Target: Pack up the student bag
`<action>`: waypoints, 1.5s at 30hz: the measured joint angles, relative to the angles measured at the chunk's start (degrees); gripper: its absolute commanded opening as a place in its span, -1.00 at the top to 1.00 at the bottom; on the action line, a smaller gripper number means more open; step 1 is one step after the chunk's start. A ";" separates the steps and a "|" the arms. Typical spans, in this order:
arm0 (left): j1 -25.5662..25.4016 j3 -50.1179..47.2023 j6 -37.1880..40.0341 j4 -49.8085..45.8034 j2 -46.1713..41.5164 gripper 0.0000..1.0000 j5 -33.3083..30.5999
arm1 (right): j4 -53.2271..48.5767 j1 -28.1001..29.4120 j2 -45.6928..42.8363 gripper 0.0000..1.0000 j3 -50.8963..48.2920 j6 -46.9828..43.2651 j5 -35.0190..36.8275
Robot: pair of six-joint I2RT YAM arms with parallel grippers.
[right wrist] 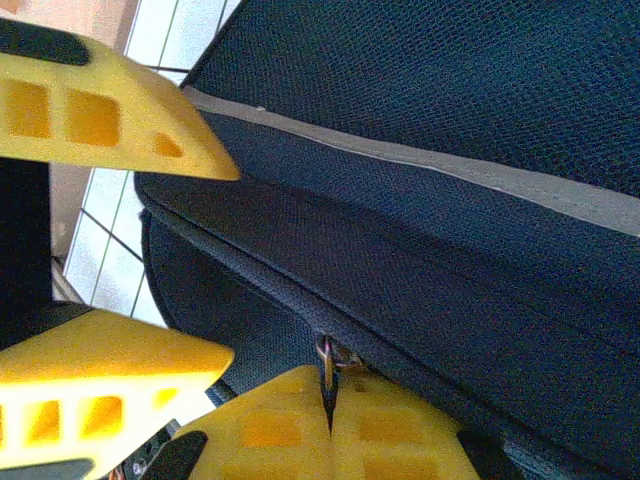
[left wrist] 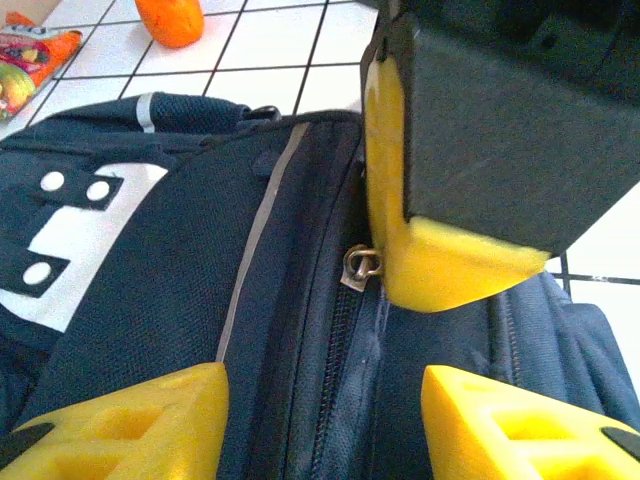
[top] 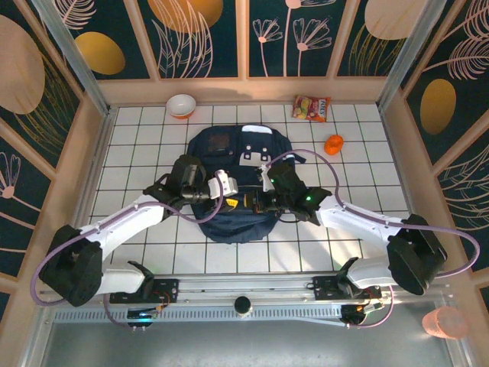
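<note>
The student bag (top: 229,149), navy with a light grey patch, lies flat in the middle of the tiled table. Both grippers meet near its middle. My right gripper (right wrist: 330,400) is shut on the metal zipper pull (right wrist: 327,352), which is pinched between its yellow fingertips. In the left wrist view that zipper pull (left wrist: 362,266) sits at the top of a closed zip line, with the right gripper's fingers (left wrist: 430,260) on it. My left gripper (left wrist: 322,400) is open, its fingers straddling the zip just below the pull, with only bag (left wrist: 150,300) fabric between them.
A white and orange bowl (top: 181,105) stands at the back left. A snack packet (top: 312,108) and an orange object (top: 334,144) lie at the back right. Wooden walls enclose the table on three sides.
</note>
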 measured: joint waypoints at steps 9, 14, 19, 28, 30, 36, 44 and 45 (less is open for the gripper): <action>-0.70 1.95 2.62 -0.72 3.45 0.95 -1.51 | -0.44 -0.39 0.00 1.00 0.00 0.00 0.20; -1.11 1.95 2.71 -1.05 3.26 1.00 -3.26 | -3.21 -2.27 -1.16 1.00 0.00 -0.09 0.17; -1.25 1.95 1.44 -0.09 1.90 1.00 -3.48 | -5.95 -5.09 -5.03 1.00 -0.61 -0.46 -0.20; -1.20 1.66 -0.61 0.22 1.36 0.60 -2.12 | -6.88 -6.03 -7.89 1.00 -2.01 -0.44 -0.85; -1.20 1.66 -1.31 0.17 1.36 0.14 -1.36 | -6.34 -5.51 -7.48 1.00 -2.01 -0.46 -0.83; -3.08 1.88 -5.01 0.98 1.36 -0.06 0.90 | -5.14 -4.68 -4.79 1.00 -1.99 -0.50 -0.92; -5.05 7.98 -3.54 -1.29 5.57 0.00 0.72 | -4.94 -4.68 -4.66 1.00 -1.99 -0.52 -1.16; -5.05 8.76 -3.06 -2.01 6.60 0.03 0.66 | -4.94 -4.68 -4.66 1.00 -1.99 -0.55 -1.20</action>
